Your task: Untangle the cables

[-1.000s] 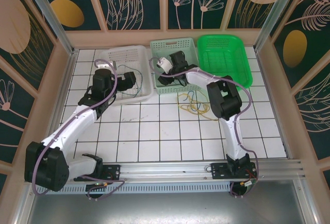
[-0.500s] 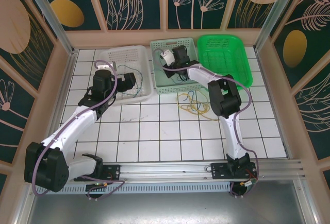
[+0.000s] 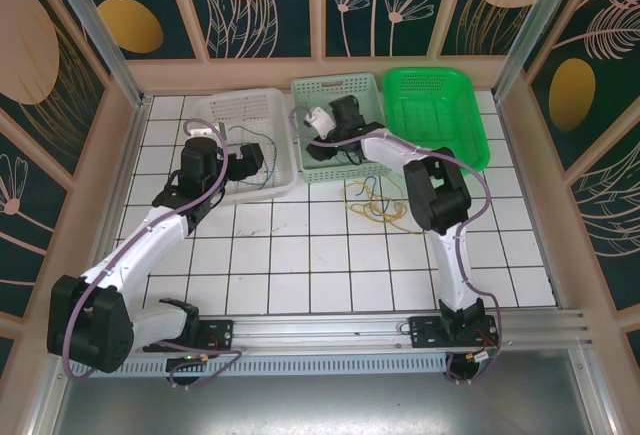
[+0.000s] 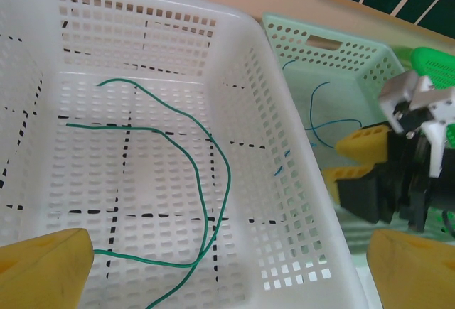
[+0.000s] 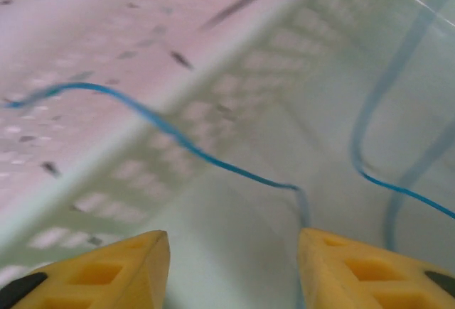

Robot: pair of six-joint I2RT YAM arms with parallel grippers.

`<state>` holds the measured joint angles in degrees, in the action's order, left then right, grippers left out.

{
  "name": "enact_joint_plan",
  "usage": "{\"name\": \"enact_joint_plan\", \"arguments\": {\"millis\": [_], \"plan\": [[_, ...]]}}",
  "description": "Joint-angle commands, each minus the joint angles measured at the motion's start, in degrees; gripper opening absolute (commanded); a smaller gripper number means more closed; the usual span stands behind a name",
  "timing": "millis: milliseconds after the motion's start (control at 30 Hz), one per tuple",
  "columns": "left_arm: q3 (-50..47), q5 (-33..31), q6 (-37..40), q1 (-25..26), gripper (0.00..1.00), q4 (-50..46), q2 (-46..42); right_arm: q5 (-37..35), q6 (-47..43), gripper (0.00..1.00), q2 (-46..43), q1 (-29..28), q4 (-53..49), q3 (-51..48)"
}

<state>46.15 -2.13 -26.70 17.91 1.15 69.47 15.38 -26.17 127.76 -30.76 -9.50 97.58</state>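
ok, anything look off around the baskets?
The blue cable appears to cross the pale green basket's wall, with part over the white basket; the right wrist view is blurred. The yellow cables lie tangled on the table in front, in no basket.

The right hand (image 5: pixel 234 252) pulls back toward the pale green basket's (image 3: pixel 335 83) near side, fingers parted again.

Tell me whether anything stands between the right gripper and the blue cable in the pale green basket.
Nothing visible does. The right gripper hangs open over the pale green basket, and the blue cable runs across just beyond its fingertips, with only bare basket between them.
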Motion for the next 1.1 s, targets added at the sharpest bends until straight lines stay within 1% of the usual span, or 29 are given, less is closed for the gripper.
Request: {"name": "enact_joint_plan", "arguments": {"millis": [0, 67, 200, 267, 300, 433, 567, 633, 667, 867, 967, 1067], "plan": [[-0.9, -0.4, -0.7, 0.0, 0.99, 1.2, -0.8, 2.1, -3.2, 0.53, -0.3, -0.1, 0.3, 0.2], [-0.9, -0.4, -0.5, 0.1, 0.98, 1.1, -0.8, 1.3, -3.2, 0.53, 0.9, -0.3, 0.1, 2.0], [-1.0, -0.7, -0.4, 0.0, 0.98, 1.0, -0.8, -2.9, -0.9, 0.55, 4.7, -0.3, 0.2, 7.3], [-1.0, -0.5, -0.4, 0.0, 0.99, 1.0, -0.8, -3.8, 0.4, 0.55, 6.0, -0.3, 1.3, 8.6], [-1.0, -0.5, -0.4, 0.1, 0.99, 1.0, -0.9, -4.3, 1.3, 0.53, 6.4, -0.3, 2.6, 8.7], [-1.2, -0.8, -0.3, 0.0, 0.99, 1.0, -1.3, -3.3, 2.4, 0.37, 7.8, -0.3, 4.0, 10.1], [-1.5, -1.3, 0.0, 0.1, 0.98, 1.0, -1.9, -3.3, 5.8, 0.12, 8.9, 0.2, 4.3, 11.7], [-1.7, -1.6, 0.0, 0.0, 0.99, 1.0, -2.3, -3.4, 8.3, 0.03, 8.6, 1.2, 3.8, 11.8], [-1.9, -1.8, 0.1, 0.0, 0.99, 1.0, -2.5, -3.5, 9.4, 0.0, 8.3, 1.8, 3.4, 11.6], [-2.2, -1.3, -0.4, 0.1, 0.98, 1.6, -2.2, -6.2, 14.6, 0.0, 6.9, 5.8, 0.1, 10.8], [-2.1, -0.5, -0.8, 0.0, 0.99, 2.2, -1.5, -7.8, 15.5, 0.0, 8.6, 6.6, -4.3, 13.9], [-1.6, 0.2, -1.0, 0.1, 0.99, 2.1, -1.1, -6.8, 14.6, 0.0, 10.7, 7.0, -10.2, 18.4]]}}
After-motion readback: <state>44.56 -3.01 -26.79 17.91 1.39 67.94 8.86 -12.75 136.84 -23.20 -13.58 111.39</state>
